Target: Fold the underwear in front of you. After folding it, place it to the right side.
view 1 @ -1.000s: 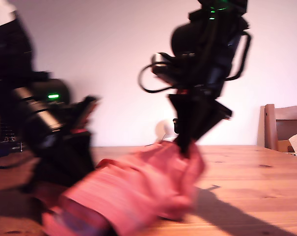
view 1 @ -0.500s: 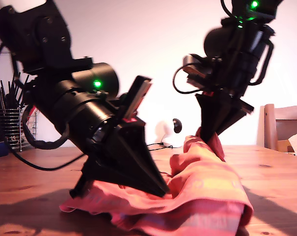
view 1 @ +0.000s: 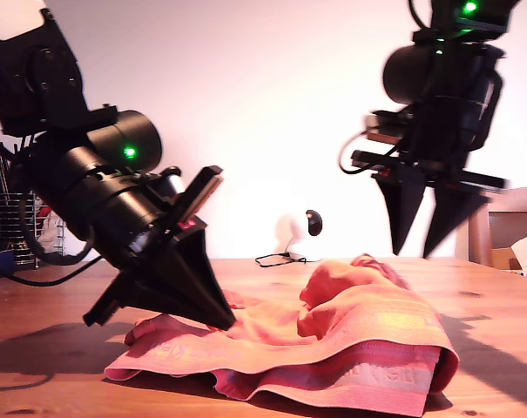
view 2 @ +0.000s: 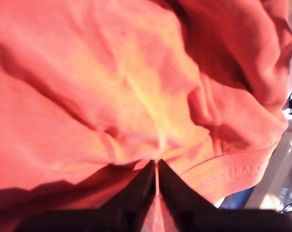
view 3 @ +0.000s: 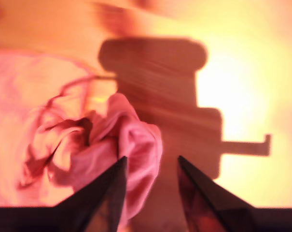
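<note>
The coral-red underwear (view 1: 333, 335) lies crumpled and partly folded over on the wooden table (view 1: 498, 348), its paler lettered waistband (view 1: 368, 379) facing the camera. My first gripper (view 1: 224, 322), on the arm at the exterior view's left, is angled down onto the cloth. In the first wrist view its jaws (view 2: 157, 163) are shut, pinching a thin fold of the underwear (view 2: 112, 96). My second gripper (view 1: 417, 252) hangs open above the garment's far end, at the exterior view's right. Nothing is between its fingers (view 3: 151, 158). The bunched cloth (view 3: 97, 145) lies below it.
A wooden chair (view 1: 507, 222) stands at the exterior view's right edge. A wire rack (view 1: 19, 231) with utensils is at its left edge. A thin black cable (view 1: 280, 259) lies on the table behind the garment, near the wall.
My second gripper has let go of the cloth, opened and risen towards the exterior view's right. The lifted end dropped onto the table. My first gripper has shifted slightly towards the exterior view's left, still on the cloth.
</note>
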{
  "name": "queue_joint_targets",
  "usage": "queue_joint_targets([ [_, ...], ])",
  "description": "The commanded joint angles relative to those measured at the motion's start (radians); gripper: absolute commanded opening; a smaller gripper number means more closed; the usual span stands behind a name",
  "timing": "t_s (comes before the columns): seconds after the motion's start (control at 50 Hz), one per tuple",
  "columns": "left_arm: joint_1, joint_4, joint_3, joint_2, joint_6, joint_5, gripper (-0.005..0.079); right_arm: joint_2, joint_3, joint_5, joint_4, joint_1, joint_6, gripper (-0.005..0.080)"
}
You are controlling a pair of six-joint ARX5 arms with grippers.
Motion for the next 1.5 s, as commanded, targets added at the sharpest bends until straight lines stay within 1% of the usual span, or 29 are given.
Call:
queue_joint_targets([
  [0.0, 0.003, 0.004, -0.008, -0.017, 0.011, 0.0, -0.0021, -0.023, 0.003, -0.043, -0.045, 0.011, 0.017, 0.0311],
  [0.08, 0.003, 0.005, -0.008, -0.017, 0.021, 0.0, -0.0021, -0.023, 0.002, -0.081, -0.087, 0.014, 0.018, 0.0321],
  [0.2, 0.003, 0.006, -0.008, -0.017, 0.032, 0.001, -0.0021, -0.023, 0.001, -0.104, -0.127, 0.014, 0.025, 0.0324],
  [0.36, 0.003, 0.007, -0.008, -0.017, 0.035, 0.001, -0.0021, -0.023, -0.034, -0.105, -0.156, 0.014, 0.026, 0.0324],
  [0.44, 0.003, 0.01, -0.008, -0.017, 0.035, 0.001, -0.0021, -0.023, -0.069, -0.106, -0.142, 0.014, 0.029, 0.0324],
  [0.64, 0.003, 0.009, -0.008, -0.017, 0.038, 0.001, -0.0021, -0.023, -0.152, -0.114, -0.048, 0.016, 0.06, 0.0324],
  [0.78, 0.003, 0.002, -0.008, -0.017, 0.045, 0.001, -0.0021, -0.022, -0.198, -0.171, 0.037, 0.019, 0.095, 0.0324],
  [1.06, 0.003, -0.007, -0.008, -0.017, 0.045, 0.001, -0.0021, -0.021, -0.286, -0.178, 0.132, 0.034, 0.12, 0.0324],
  [1.2, 0.003, -0.011, -0.008, -0.017, 0.045, 0.001, -0.0021, -0.021, -0.319, -0.176, 0.133, 0.034, 0.12, 0.0324],
  [1.38, 0.003, -0.013, -0.008, -0.017, 0.045, 0.002, -0.0021, -0.021, -0.311, -0.184, 0.121, 0.034, 0.121, 0.0326],
  [1.48, 0.003, -0.013, -0.008, -0.017, 0.045, 0.002, -0.0021, -0.021, -0.299, -0.18, 0.084, 0.034, 0.114, 0.0363],
])
